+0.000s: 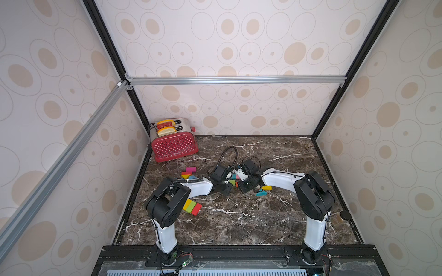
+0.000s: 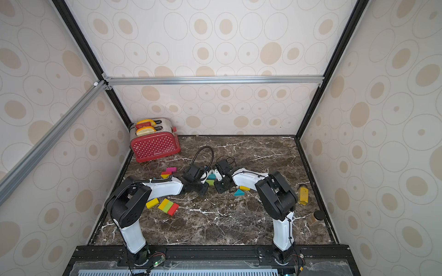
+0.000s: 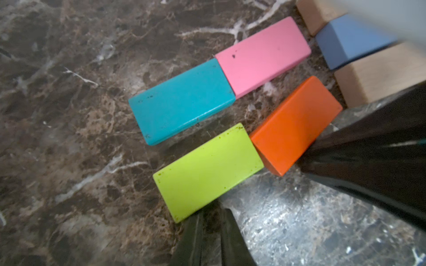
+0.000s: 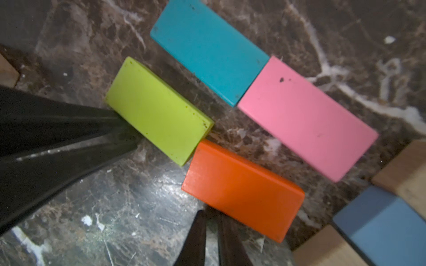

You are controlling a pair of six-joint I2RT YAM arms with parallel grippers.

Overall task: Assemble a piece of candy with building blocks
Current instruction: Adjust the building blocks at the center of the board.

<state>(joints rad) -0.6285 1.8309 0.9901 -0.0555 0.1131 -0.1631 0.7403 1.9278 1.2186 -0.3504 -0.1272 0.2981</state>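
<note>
Four flat building blocks lie close together mid-table. A teal brick [image 3: 182, 101] butts end to end with a pink brick [image 3: 262, 56]. Beside them, a lime-green brick [image 3: 207, 170] meets an orange brick [image 3: 295, 124] at a corner. My left gripper [image 3: 213, 210] is shut and holds nothing, its tips against the green brick's [image 4: 156, 110] long edge. My right gripper [image 4: 211, 213] is also shut and holds nothing, its tips against the orange brick's [image 4: 242, 188] long side. In both top views the two wrists meet over this group [image 2: 210, 180] and hide most of it.
A blue wedge [image 3: 352, 41] and bare-wood blocks [image 3: 380, 73] sit just past the pink brick. A yellow-green-red row [image 1: 192, 207], a pink-red-yellow cluster [image 1: 189, 173] and a teal wedge [image 1: 260, 193] lie around. A red toaster [image 1: 174, 145] stands back left, with a mustard bottle [image 2: 303, 195] and a jar [image 2: 315, 217] at the right.
</note>
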